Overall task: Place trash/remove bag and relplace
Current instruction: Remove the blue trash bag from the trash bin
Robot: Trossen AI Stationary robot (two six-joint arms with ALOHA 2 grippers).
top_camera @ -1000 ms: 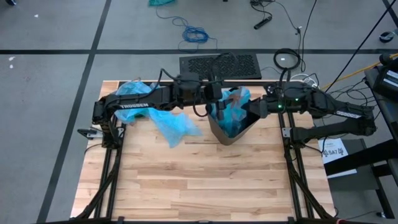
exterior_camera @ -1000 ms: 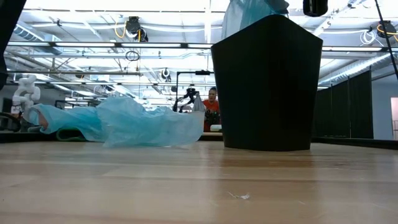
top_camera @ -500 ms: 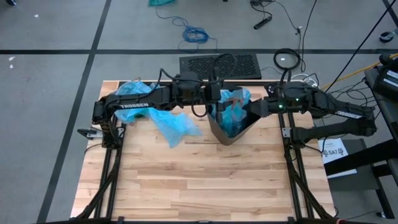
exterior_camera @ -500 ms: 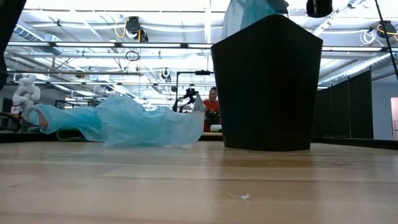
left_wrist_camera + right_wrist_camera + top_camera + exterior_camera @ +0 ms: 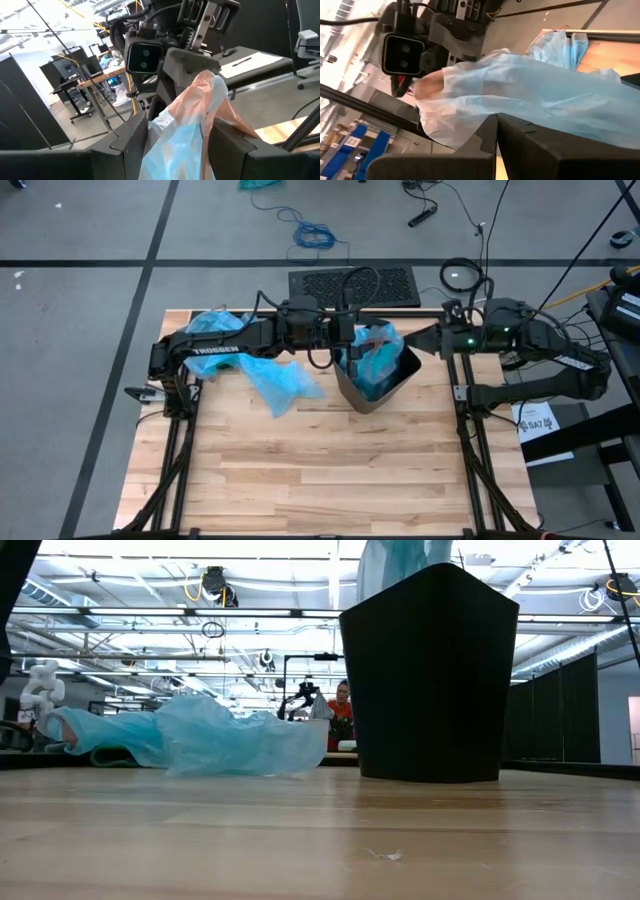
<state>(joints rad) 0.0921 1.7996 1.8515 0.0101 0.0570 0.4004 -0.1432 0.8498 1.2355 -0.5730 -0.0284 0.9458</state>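
Wooden tabletop (image 5: pixel 300 480), largely bare toward the near edge. Dark bin (image 5: pixel 378 385) at the far middle, upright, between the two arms; a pale blue bag (image 5: pixel 378 360) bunched inside it, plastic rising above the rim (image 5: pixel 400 558). A second blue bag (image 5: pixel 280 380) lying loose on the tabletop beside the bin, on the left arm's side, flat and crumpled (image 5: pixel 215 740). More blue plastic (image 5: pixel 213 322) at the far left corner, partly under the left arm.

Left hand (image 5: pixel 345 340) over the bin's rim, fingers part open with a fold of the bin's bag between them (image 5: pixel 190 130); firmness of grip on the plastic not clear. Right hand (image 5: pixel 425 342) just off the bin's right side, fingers closed and empty (image 5: pixel 496 131), bag in front of it.

One small pale scrap visible on the tabletop; contents of the bin hidden by plastic.

Risks, judged from this:
- thin film slipping out of the left fingers if lifted.
- bin tipping or dragging if the bag catches inside.
- loose bag on the tabletop snagging on the left arm.
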